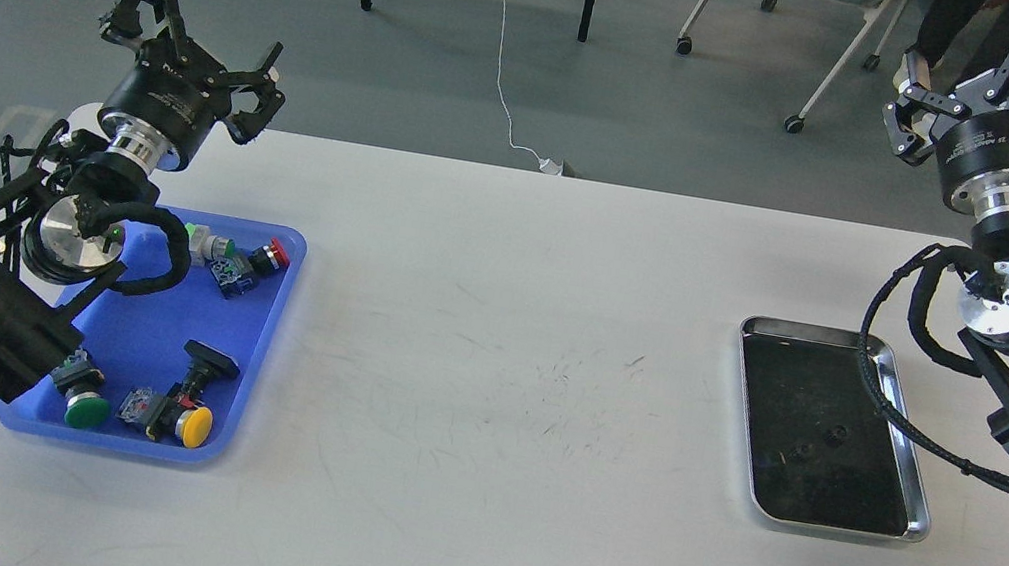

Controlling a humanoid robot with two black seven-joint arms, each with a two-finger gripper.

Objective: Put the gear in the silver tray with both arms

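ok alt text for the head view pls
Two black robot arms hover over a white table, left end effector and right end effector both open and empty. A blue tray of push buttons sits left, an empty silver tray right.

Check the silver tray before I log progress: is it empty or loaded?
Empty. The silver tray shows only its dark reflective bottom; the push-button parts lie in the blue tray.

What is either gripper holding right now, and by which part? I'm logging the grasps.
Nothing is held. The left gripper and the right gripper are both raised with their fingers spread and nothing between them.
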